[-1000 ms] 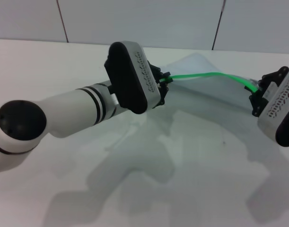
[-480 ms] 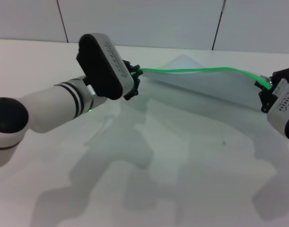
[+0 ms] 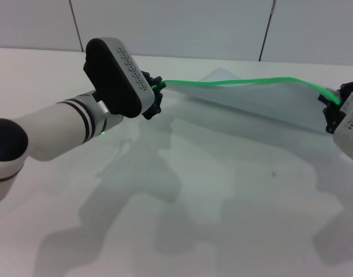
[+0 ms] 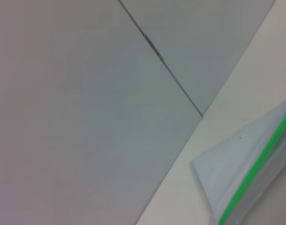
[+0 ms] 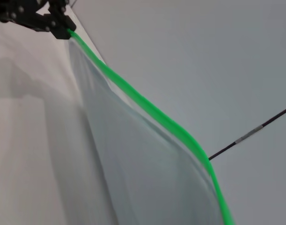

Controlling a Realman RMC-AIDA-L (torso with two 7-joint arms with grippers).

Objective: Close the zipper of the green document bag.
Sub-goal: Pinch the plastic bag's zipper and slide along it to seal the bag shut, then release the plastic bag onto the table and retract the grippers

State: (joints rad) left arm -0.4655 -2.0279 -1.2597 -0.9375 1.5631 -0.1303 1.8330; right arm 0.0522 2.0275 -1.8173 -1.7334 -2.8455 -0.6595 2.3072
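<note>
Pinching one end of the zipper (image 3: pixel 240 81), the left gripper (image 3: pixel 157 94) holds its black fingers closed on the green strip, raised clear of the table (image 3: pixel 182 219). From that grip the zipper runs off in a long, nearly level line with a slight sag towards the right gripper (image 3: pixel 333 109), which clamps the far end where the strip bends down. The bag (image 3: pixel 263 107) hangs below the strip between the two grippers, a pale translucent sheet tilting down towards the table, with one peaked fold rising just behind the strip near its middle. Whether its lower edge touches the table cannot be told.

In the right wrist view the zipper (image 5: pixel 147 110) curves away to the left gripper (image 5: pixel 63 29), whose dark fingers meet on the strip's end, and the bag (image 5: pixel 133 164) spreads beneath it. The left wrist view catches only a corner of the bag (image 4: pixel 236 173) with its zipper (image 4: pixel 255 173).

Beneath both arms the table is plain matte white, crossed by soft grey shadows of the arms and the bag. Behind it stands a wall (image 3: pixel 182 26) of pale grey panels split by thin dark seams.
</note>
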